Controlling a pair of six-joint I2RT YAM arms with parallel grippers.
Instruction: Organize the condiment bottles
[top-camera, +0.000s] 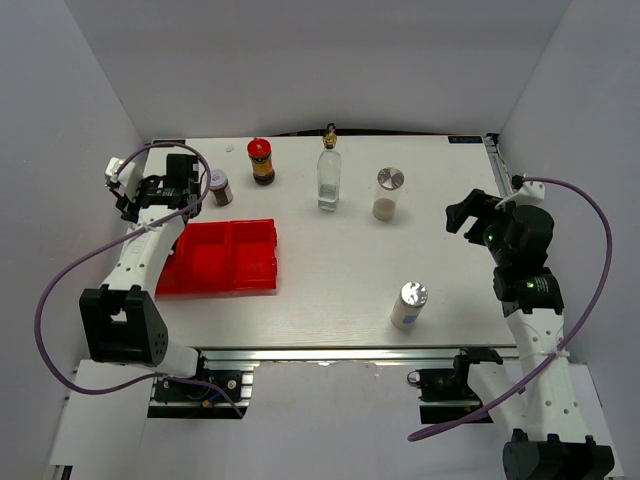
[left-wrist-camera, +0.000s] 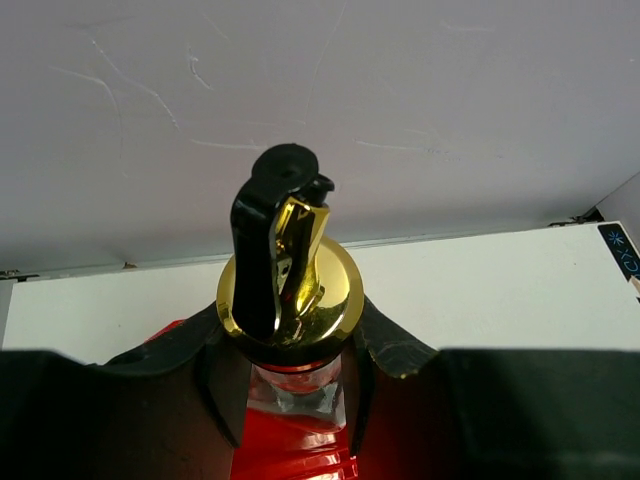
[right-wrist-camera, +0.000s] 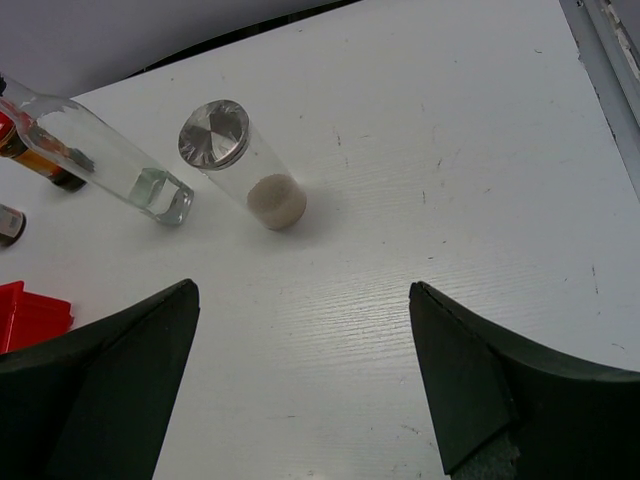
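Note:
My left gripper (top-camera: 205, 190) is shut on the neck of a clear glass bottle with a gold spout (left-wrist-camera: 290, 290), in the left part of the red divided tray (top-camera: 228, 255). The bottle's top shows at my fingertips (top-camera: 218, 186); its base is hidden. The red-capped dark jar (top-camera: 262, 160) and the second glass bottle (top-camera: 329, 170) stand at the back. One silver-lidded shaker (top-camera: 389, 192) stands right of them, and it also shows in the right wrist view (right-wrist-camera: 245, 165). The other shaker (top-camera: 409, 304) stands near the front right. My right gripper (top-camera: 465, 215) is open and empty above the bare table (right-wrist-camera: 302, 288).
The tray has the held bottle in it and lies front left, with its corner showing in the right wrist view (right-wrist-camera: 25, 310). White walls close in the table at the back and on both sides. A metal rail (top-camera: 500, 170) runs along the right edge.

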